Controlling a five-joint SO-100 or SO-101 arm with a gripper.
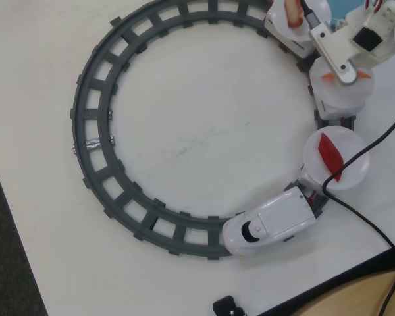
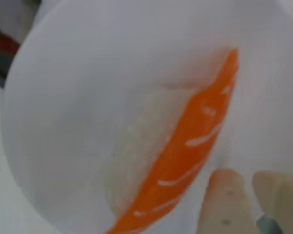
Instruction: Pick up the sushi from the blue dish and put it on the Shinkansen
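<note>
Orange-topped sushi point(image 2: 180, 161) lies on its side on a white plate point(image 2: 78, 97) in the wrist view, rice block facing left. Overhead, that plate point(image 1: 345, 99) rides a car behind the Shinkansen point(image 1: 270, 224) on the grey track point(image 1: 92, 131); orange tips poke out either side of the arm. Hand point(image 2: 241, 195) beside the piece, not holding it; whether spread or closed, cannot tell. Red piece point(image 1: 330, 157) sits on the next plate. Judged light, rigid plastic, slick; best pinched across the rice's flat sides. Blue dish partly seen behind the arm overhead.
</note>
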